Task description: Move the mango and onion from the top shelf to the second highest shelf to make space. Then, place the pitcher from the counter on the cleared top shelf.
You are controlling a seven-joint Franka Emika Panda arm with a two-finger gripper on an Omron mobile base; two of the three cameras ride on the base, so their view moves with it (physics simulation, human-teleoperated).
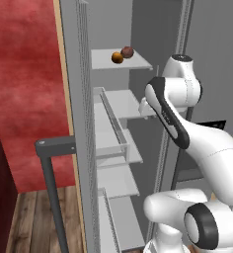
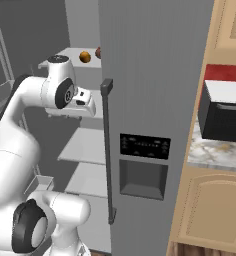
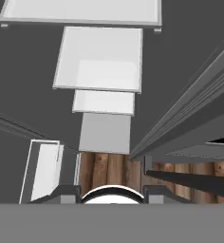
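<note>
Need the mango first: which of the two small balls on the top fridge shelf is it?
The orange-yellow round fruit, nearer the shelf's front edge; the dark maroon-brown ball behind it is the onion.

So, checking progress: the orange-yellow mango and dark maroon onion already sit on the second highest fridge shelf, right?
Not yet. The left base view shows the small orange-yellow mango and dark maroon onion side by side on the pale grey top shelf.

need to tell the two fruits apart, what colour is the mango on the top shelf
Orange-yellow; the mango sits beside the dark maroon-brown onion on the top shelf, clearest in the left base view.
</note>
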